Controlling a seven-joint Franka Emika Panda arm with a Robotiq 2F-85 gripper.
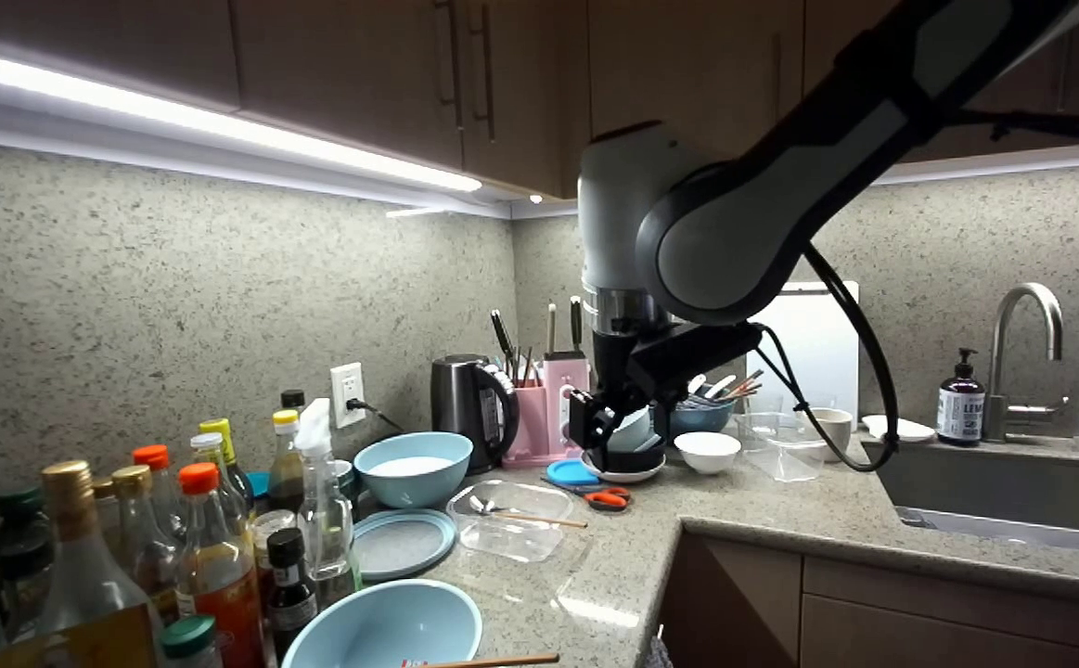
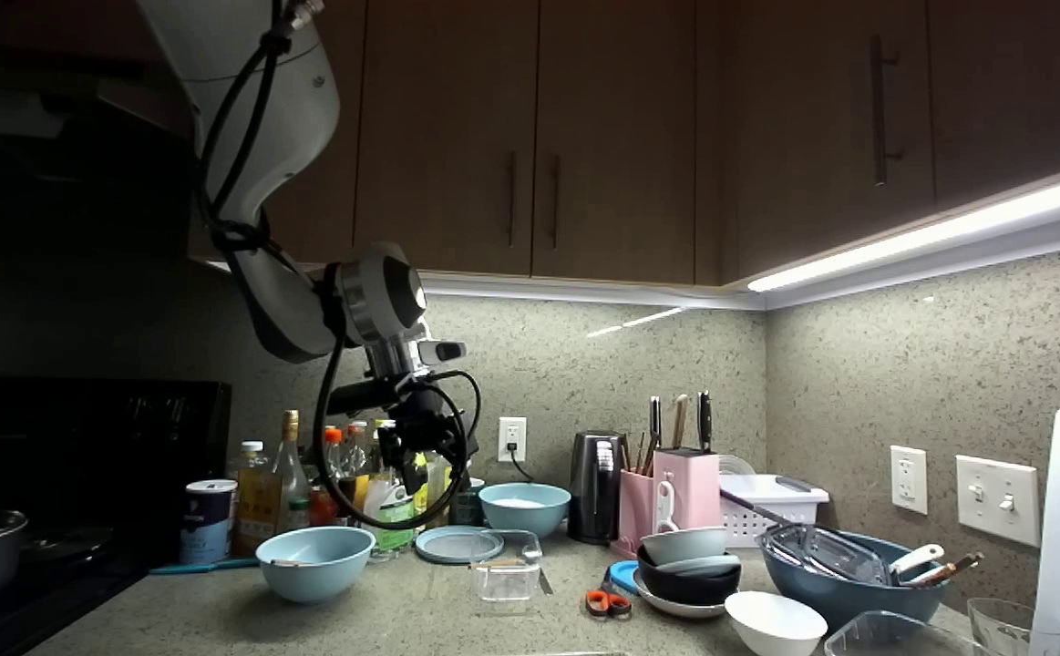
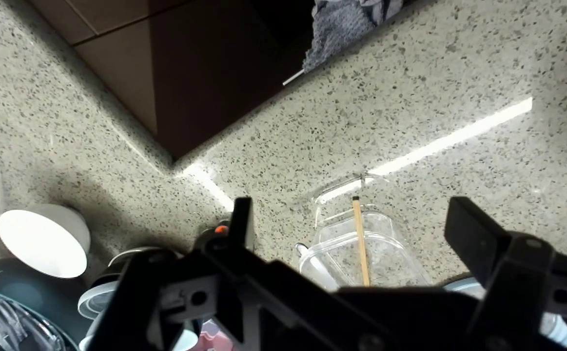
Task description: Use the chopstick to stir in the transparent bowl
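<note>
Gripper [image 3: 351,209] is up in the air over the bench [image 3: 459,73], jaws spread wide. Transparent bowl [image 3: 390,258] is well below it, showing between the jaws in the wrist view. Bowl sits back from the bench's front edge, not far from the inside corner. Wooden chopstick [image 3: 361,241] lies across it, one end sticking out toward the front edge. Probably a spoon [image 1: 483,506] beside the stick; in or behind the see-through wall, can't tell. Orange-handled scissors [image 1: 606,504] lie near the bowl.
</note>
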